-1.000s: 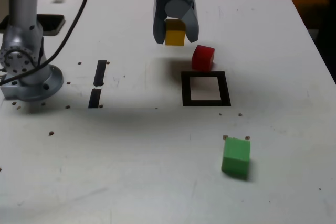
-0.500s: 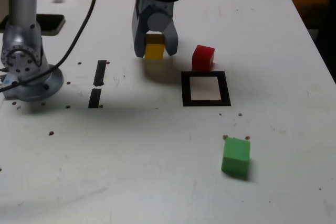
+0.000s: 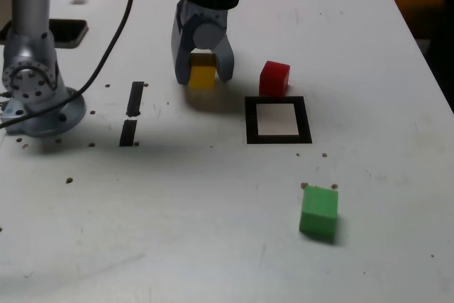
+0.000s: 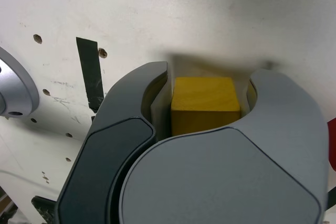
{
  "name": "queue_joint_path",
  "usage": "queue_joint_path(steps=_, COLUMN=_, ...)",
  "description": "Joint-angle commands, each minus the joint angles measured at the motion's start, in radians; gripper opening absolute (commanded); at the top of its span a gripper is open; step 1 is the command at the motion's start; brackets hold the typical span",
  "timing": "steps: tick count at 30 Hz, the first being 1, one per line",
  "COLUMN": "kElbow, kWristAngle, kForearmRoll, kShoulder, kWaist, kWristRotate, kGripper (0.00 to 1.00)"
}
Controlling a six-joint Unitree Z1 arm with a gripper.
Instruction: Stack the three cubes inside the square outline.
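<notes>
The pincer (image 3: pixel 204 77) grips the yellow cube (image 3: pixel 202 74), the red cube (image 3: pixel 274 79) and square outline (image 3: pixel 278 139) lying to its right in the exterior view.

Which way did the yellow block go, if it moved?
Yes, the yellow block moved towards the exterior view's left, farther from the red block.

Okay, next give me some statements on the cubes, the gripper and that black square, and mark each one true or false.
1. The yellow cube is between the fingers of the gripper. True.
2. The red cube is inside the black square outline. False: it is outside it.
3. The green cube is nearest the exterior view's bottom. True.
4. Two cubes are already stacked. False: none are.
</notes>
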Motion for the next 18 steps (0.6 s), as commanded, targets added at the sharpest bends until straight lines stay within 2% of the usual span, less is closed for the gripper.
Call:
queue_joint_path(steps=1, kElbow=-0.003, kWristAngle=0.002, kForearmRoll=-0.004, kShoulder=-0.001, kWaist=0.001, kWristRotate=0.005, kGripper=0.53)
queue_joint_path(steps=11, kElbow=-0.004, kWristAngle=0.009, kForearmRoll=-0.017, kShoulder=-0.004, kWaist=0.005, kWristRotate=0.024, kGripper=0.76)
queue_joint_path(steps=18, kElbow=-0.025, kWristAngle=0.033, kForearmRoll=0.015, kShoulder=-0.019, kWaist=0.009, kWristRotate=0.023, kGripper=0.8)
